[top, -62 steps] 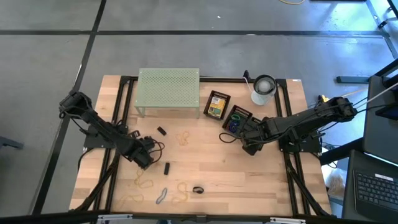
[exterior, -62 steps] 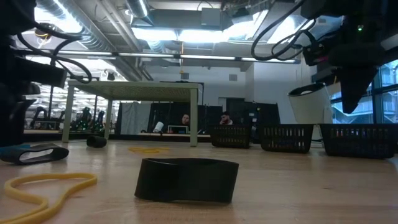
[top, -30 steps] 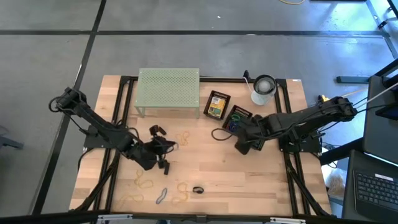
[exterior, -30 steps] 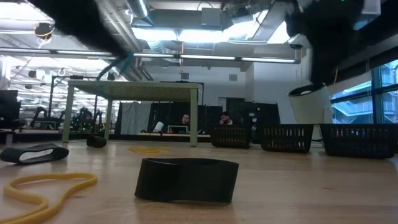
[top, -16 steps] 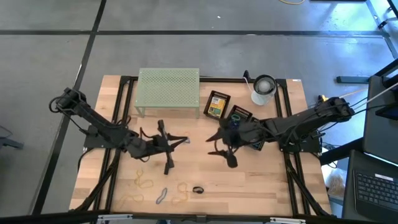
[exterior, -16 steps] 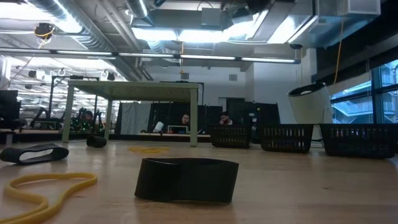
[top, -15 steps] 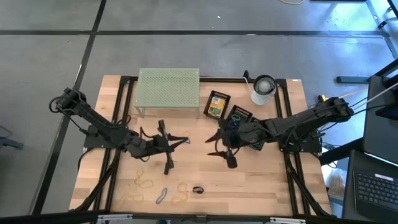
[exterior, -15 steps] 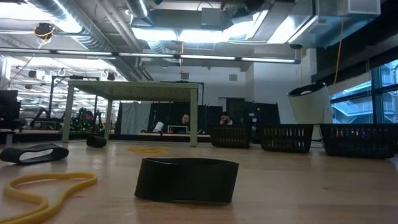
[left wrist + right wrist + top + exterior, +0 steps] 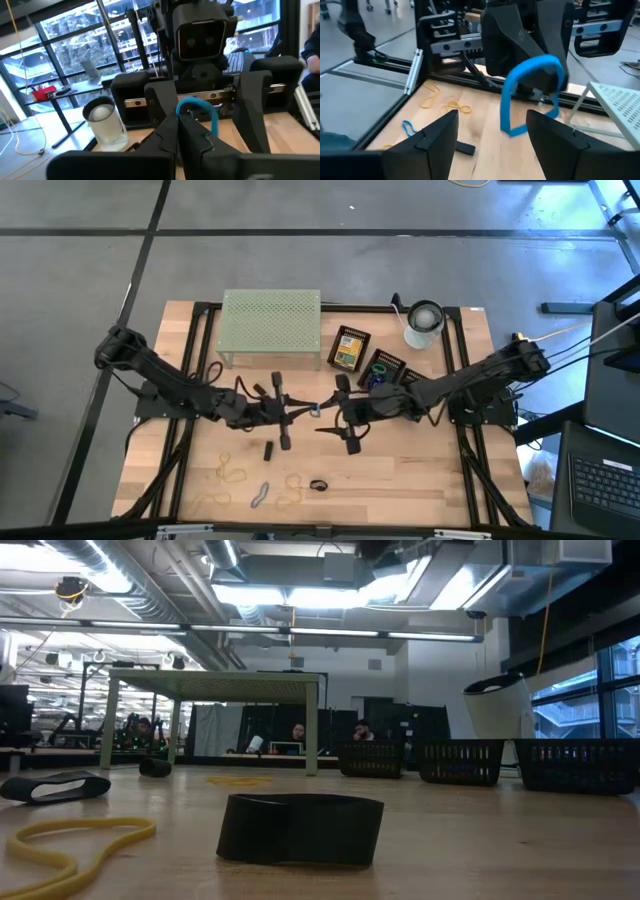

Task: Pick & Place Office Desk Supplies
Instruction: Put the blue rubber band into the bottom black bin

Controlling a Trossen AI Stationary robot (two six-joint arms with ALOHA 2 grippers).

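Two grippers meet at the centre of the high view: our left gripper (image 9: 300, 409) is pinched shut on a blue rubber band (image 9: 532, 92), whose loop arches up from its fingertips in the left wrist view (image 9: 197, 110), and our right gripper (image 9: 328, 411) faces it just beside, its fingers (image 9: 437, 137) spread wide to either side of the loop with nothing between them yet. We judge the band to be very light, soft and springy; it will flex and twist and could snap out of a shallow pinch, so the free arch of the loop, away from the left fingertips, looks the best place for the right gripper to close on, squarely across the strip. Beyond the grippers, yellow rubber bands (image 9: 232, 474) and a small black band loop lie toward the lower left of the table (image 9: 430, 480), and three black mesh baskets sit upper centre beside the green rack (image 9: 271, 320) and the white cup (image 9: 424, 320). Compared with two seconds ago, when the left gripper was low at the left side of the table and the right gripper sat by the baskets, both arms have swung inward and now face each other, the band carried along to the middle.
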